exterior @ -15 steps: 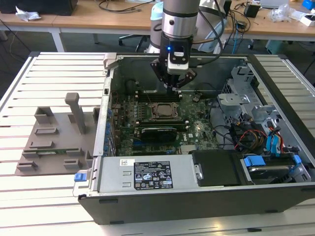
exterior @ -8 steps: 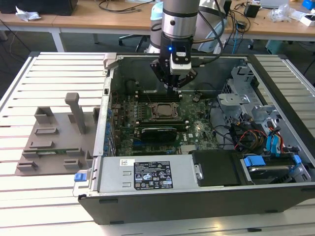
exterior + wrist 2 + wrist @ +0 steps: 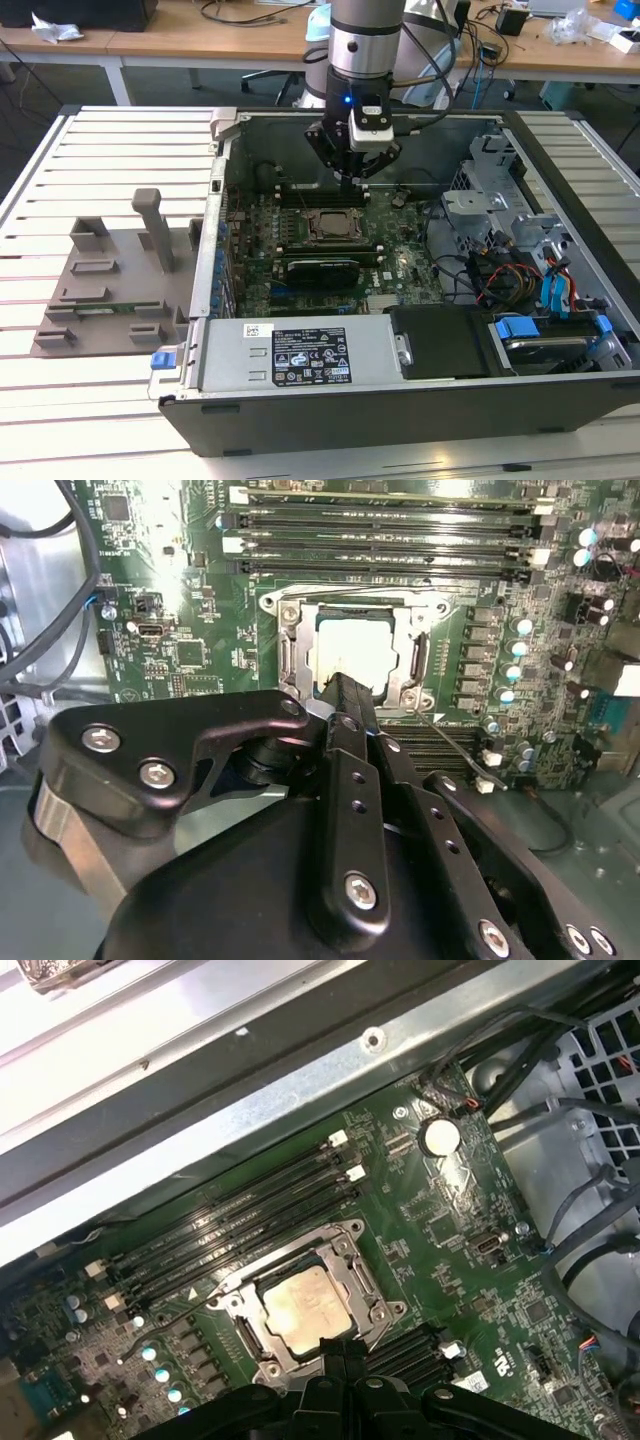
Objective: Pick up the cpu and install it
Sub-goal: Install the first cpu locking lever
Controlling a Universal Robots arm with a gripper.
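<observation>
One robot arm hangs over an open computer case (image 3: 300, 390), its gripper (image 3: 356, 172) drawn together and holding nothing, just above the socket (image 3: 305, 1310) at the frame's centre. Already seated, the cpu (image 3: 352, 655) lies flat inside that silver metal frame, its pale, dull square lid ringed by steel. Any downward slip could likely press the black fingertips (image 3: 345, 695) onto the chip or scrape the green motherboard (image 3: 450, 1220) and its slotted memory rails.

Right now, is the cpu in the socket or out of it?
In: the cpu lies flat inside the socket frame on the motherboard, in both wrist views.
</observation>
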